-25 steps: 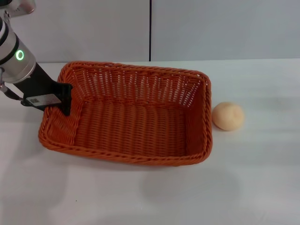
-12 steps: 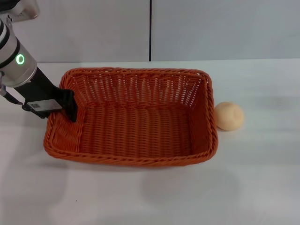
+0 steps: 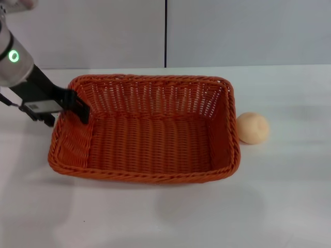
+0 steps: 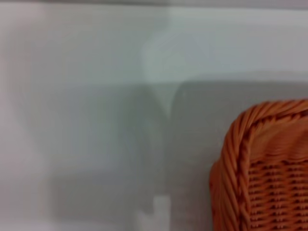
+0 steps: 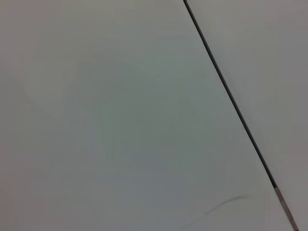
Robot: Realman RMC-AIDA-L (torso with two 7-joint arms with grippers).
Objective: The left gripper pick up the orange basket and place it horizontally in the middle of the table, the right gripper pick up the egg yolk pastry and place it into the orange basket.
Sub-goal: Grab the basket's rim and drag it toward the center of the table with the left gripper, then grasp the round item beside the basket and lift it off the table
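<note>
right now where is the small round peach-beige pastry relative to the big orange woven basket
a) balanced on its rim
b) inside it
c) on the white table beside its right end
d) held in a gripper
c: the pastry sits on the table just outside the basket's right end.

The orange basket (image 3: pixel 147 132) sits flat on the white table (image 3: pixel 279 196) in the left-centre of the frame, its long side running across. At the upper left, the left gripper (image 3: pixel 70 109) straddles the basket's left rim, one of its fingers (image 3: pixel 81 109) inside the wall, another outside. The egg yolk pastry (image 3: pixel 252 127) lies just right of the basket, near its right wall.
</note>
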